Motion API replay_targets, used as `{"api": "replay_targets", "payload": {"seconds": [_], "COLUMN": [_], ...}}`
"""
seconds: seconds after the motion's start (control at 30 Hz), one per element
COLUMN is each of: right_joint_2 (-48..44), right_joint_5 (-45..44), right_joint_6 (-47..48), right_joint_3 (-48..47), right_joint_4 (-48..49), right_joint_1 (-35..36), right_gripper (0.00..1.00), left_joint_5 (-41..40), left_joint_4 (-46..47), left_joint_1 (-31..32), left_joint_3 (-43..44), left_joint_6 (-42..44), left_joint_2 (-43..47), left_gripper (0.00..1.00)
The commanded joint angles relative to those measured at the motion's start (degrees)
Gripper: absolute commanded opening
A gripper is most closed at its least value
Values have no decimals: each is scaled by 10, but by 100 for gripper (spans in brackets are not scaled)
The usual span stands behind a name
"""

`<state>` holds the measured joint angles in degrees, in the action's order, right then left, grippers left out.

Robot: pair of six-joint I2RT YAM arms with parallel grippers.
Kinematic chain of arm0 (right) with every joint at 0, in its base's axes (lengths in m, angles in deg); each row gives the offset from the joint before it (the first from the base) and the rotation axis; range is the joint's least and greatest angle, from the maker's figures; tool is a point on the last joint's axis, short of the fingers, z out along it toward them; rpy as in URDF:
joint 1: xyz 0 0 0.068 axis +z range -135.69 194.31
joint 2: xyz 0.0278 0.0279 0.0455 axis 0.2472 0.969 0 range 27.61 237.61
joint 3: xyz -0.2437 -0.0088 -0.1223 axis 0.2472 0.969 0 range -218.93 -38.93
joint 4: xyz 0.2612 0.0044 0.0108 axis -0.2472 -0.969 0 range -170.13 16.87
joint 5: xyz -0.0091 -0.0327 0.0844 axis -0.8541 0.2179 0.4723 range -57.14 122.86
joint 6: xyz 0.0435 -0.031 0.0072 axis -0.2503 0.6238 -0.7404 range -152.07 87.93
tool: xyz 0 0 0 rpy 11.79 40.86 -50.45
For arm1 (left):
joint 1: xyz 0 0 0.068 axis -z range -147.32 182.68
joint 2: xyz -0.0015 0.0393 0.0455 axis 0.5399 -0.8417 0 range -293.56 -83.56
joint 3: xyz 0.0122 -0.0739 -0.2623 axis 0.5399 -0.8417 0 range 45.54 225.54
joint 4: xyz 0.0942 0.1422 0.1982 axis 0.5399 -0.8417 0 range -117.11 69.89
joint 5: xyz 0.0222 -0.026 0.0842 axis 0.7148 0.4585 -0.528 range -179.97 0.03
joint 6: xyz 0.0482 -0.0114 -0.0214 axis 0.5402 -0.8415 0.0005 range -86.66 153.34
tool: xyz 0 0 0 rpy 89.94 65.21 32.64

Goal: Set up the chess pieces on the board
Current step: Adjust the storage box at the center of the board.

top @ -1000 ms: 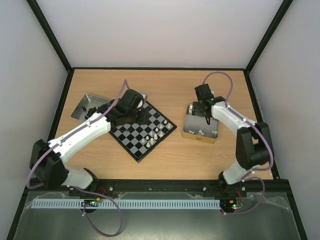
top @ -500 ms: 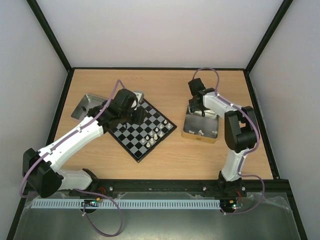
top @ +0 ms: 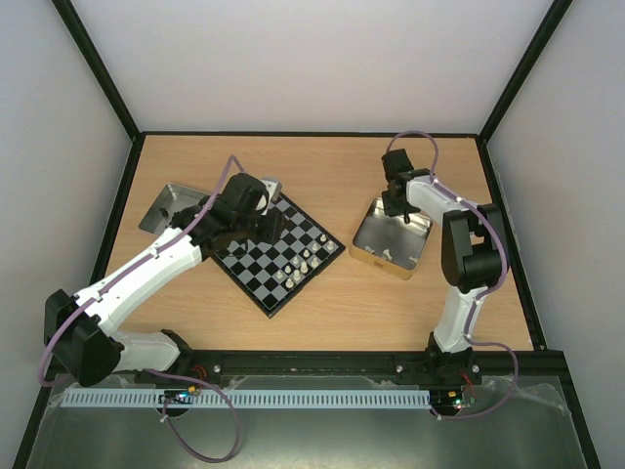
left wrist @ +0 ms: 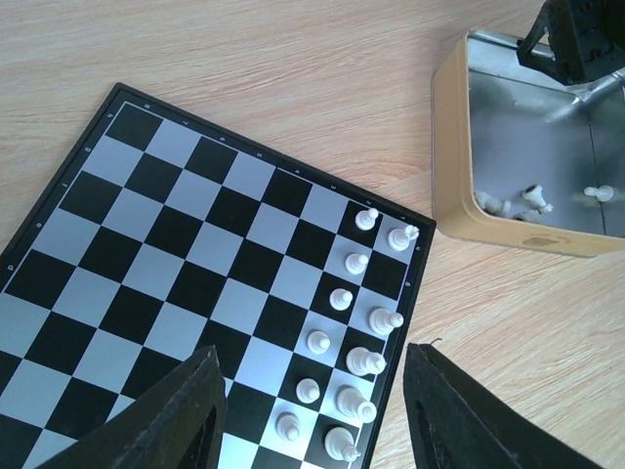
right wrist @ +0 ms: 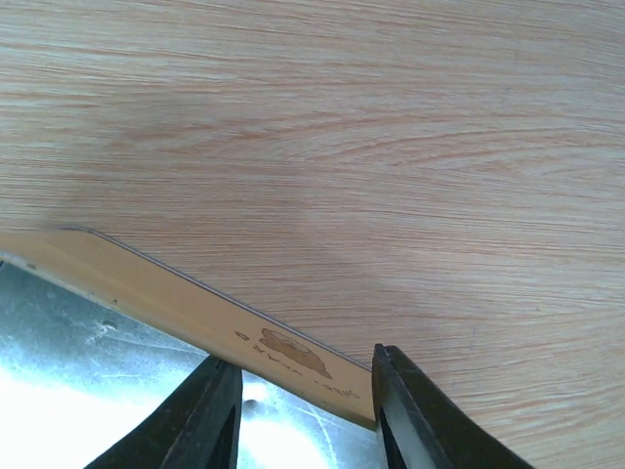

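Cropping the board (left wrist: pixel 176 264) at 6 o'clock, behind the left gripper (left wrist: pixel 312 381), hanging spread and empty. Showing chess pieces (left wrist: pixel 340 299) lining its 3 o'clock edge; a few more, blurred, lying in the tin (left wrist: pixel 451 147). Pinching that tin's rim with the right gripper (right wrist: pixel 305 381); leaving bare tabletop (right wrist: pixel 342 127) at 12 o'clock.

I see the board (top: pixel 262 276) lying flat, turned diamond-wise, roughly eleven white pieces (left wrist: pixel 358 262) upright in two rows along the edge nearest the tin (left wrist: pixel 451 147), maybe three more loose inside it
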<state>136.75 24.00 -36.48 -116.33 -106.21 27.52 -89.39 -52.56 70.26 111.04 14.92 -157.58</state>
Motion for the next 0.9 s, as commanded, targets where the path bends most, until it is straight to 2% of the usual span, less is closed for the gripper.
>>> {"api": "replay_targets", "payload": {"seconds": [0.0, 0.53, 0.87], "right_joint_2": [-13, -95, -178], "right_joint_5": [-32, -104, -128], "right_joint_6": [-37, -193, -351], "right_joint_3": [17, 114, 217], "right_joint_4": [-13, -15, 25], "right_joint_1": [-8, -15, -14], "right_gripper": [34, 16, 16], "left_joint_5": [10, 27, 33], "left_joint_4": [3, 8, 11], "left_joint_1": [-3, -3, -3], "left_joint_3": [-1, 4, 7], "left_joint_6": [3, -1, -5], "left_joint_2": [-2, -18, -26], "left_gripper": [52, 52, 51]}}
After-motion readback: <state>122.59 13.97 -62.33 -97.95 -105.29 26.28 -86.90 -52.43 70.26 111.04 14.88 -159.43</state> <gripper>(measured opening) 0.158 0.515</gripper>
